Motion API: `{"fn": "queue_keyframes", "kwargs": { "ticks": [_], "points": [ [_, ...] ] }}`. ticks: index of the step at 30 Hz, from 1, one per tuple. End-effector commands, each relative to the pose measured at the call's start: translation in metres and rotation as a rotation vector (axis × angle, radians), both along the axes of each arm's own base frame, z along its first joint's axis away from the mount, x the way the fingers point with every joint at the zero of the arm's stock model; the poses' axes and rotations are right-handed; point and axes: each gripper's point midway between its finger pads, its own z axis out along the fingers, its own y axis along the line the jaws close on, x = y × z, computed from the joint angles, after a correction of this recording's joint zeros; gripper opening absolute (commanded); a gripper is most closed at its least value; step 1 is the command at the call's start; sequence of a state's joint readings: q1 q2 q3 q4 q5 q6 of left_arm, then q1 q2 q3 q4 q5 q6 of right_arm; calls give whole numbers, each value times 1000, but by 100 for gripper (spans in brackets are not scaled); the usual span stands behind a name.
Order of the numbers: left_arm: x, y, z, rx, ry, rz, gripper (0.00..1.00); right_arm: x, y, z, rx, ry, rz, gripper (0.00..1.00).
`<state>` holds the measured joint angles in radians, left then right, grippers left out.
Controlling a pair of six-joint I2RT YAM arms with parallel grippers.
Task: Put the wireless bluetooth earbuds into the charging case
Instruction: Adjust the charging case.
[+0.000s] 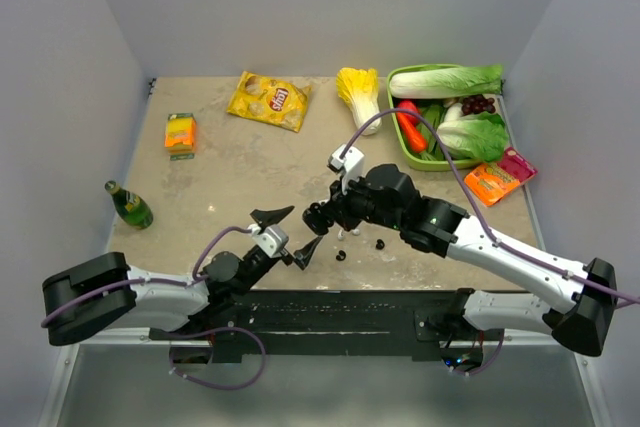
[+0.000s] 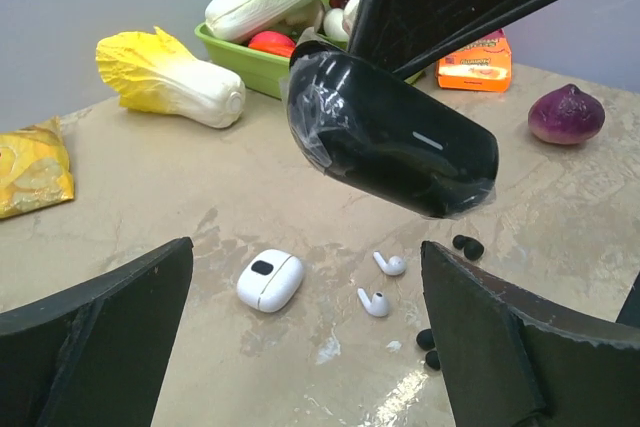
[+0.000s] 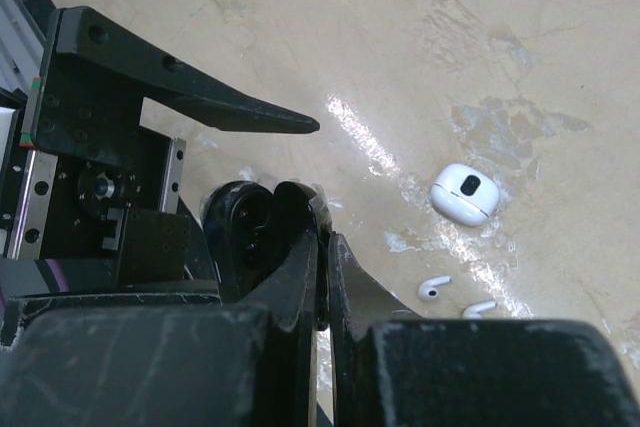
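My right gripper [image 1: 322, 219] [image 3: 322, 237] is shut on an open black charging case [image 2: 395, 137] [image 3: 245, 227], pinching one half of it and holding it above the table. Under it a shut white charging case [image 2: 270, 280] [image 3: 465, 193] lies on the table. To its right are two white earbuds [image 2: 390, 264] [image 2: 375, 302] [image 3: 433, 288]. Black earbuds [image 2: 467, 245] [image 2: 428, 345] [image 1: 341, 255] lie a little further right. My left gripper [image 1: 290, 235] [image 2: 305, 327] stands wide open with nothing between its fingers, just in front of the held black case.
At the back are a yellow chips bag [image 1: 268, 99], a yellowish cabbage [image 1: 360, 95] and a green basket [image 1: 405, 152] of vegetables. An orange packet [image 1: 492, 181] lies beside the basket. At the left are an orange box [image 1: 180, 133] and a green bottle [image 1: 129, 204]. A purple onion [image 2: 566, 114] sits at the right.
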<state>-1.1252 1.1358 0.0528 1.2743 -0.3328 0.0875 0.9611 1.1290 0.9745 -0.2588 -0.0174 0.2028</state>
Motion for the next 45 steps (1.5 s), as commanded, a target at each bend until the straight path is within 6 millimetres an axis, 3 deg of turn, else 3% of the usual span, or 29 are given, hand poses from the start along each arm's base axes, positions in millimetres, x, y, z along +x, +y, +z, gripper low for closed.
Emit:
{"fn": "queue_keyframes", "kwargs": {
  "ticks": [1, 4, 6, 7, 8, 9, 10, 13, 16, 27, 34, 45],
  "points": [
    [1, 7, 1, -49, 17, 23, 100, 2, -1, 33, 44, -83, 6, 0],
    [-5, 7, 2, -76, 51, -7, 100, 4, -8, 38, -1, -152, -15, 0],
    [-12, 2, -11, -71, 152, -50, 100, 2, -13, 47, -40, -228, -55, 0],
    [-18, -6, 4, -106, 161, -113, 100, 1, -17, 47, -90, -270, -53, 0],
    [-22, -9, -12, -50, 229, -143, 100, 0, -19, 48, -110, -292, -78, 0],
    [-23, -9, -11, -84, 284, -164, 100, -10, -15, 50, -145, -338, -50, 0],
    [-35, -15, 0, -104, 288, -253, 100, -4, -24, 48, -217, -386, -99, 0],
    [-53, -19, 8, -128, 322, -355, 100, -14, -23, 44, -299, -444, -97, 0],
    [-59, -22, 13, -129, 320, -396, 100, -24, -15, 43, -306, -461, -59, 0],
    [-53, -33, 36, -128, 260, -445, 97, -31, -18, 36, -351, -475, -71, 0],
    [-50, -34, 45, -157, 206, -446, 86, -33, -13, 32, -348, -466, -61, 0],
    [-49, -38, 63, -186, 162, -484, 78, -34, -6, 24, -361, -460, -50, 0]
  ]
}}
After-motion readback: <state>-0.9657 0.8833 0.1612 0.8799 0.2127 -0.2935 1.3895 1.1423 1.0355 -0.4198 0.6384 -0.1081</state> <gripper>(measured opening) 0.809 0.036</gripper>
